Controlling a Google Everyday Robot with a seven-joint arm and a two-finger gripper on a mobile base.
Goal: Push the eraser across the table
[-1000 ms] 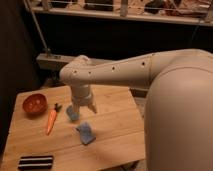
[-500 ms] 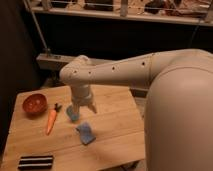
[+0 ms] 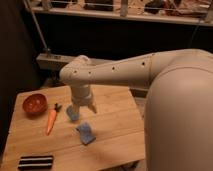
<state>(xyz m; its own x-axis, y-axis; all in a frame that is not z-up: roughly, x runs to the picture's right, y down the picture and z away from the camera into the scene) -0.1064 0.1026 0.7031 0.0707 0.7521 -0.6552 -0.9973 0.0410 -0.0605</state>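
Pale wooden planking is noted as the table (image 3: 117, 122) surface. The gripper (image 3: 82, 110) is held well above its middle, fingers spread apart, nothing clamped. A small blue piece (image 3: 73, 115) is seen just beside one finger in the view; contact cannot be determined. The eraser (image 3: 35, 161) is found well apart from the gripper, toward the near left corner, laid flat with its long axis along the near edge.

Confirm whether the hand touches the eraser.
No: the hand hangs well above the tabletop, apart from the eraser at the near left edge of the table.
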